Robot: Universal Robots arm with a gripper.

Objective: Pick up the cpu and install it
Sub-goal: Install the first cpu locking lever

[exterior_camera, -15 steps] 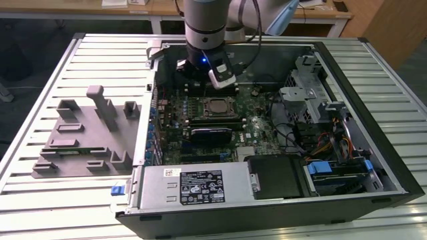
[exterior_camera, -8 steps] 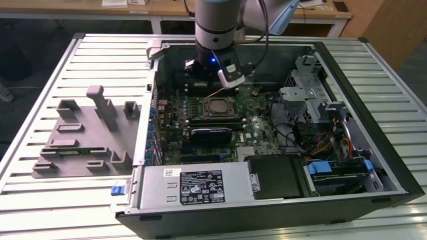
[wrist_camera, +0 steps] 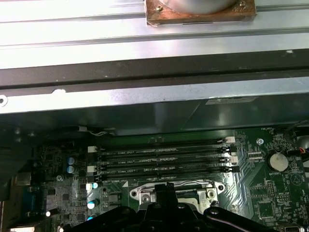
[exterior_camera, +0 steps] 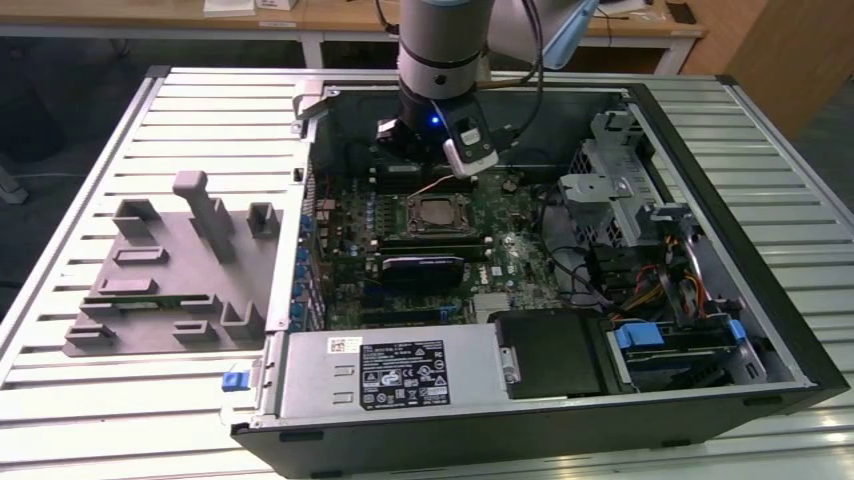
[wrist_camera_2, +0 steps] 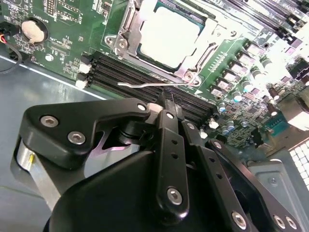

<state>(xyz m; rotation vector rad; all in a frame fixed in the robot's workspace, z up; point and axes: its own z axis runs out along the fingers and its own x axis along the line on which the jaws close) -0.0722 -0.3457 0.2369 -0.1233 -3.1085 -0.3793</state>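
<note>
- The open computer case holds the motherboard.
- The board's socket holds the cpu, which lies flat with its silver top up.
- The cpu sits just beyond the fingertips, past the memory slots beneath them.
- The arm comes straight down, and the gripper points into the case with its fingers pressed together, gripping nothing.

The cpu lies in the socket; memory slots run just beside the socket, the fixture tray well apart.
</note>
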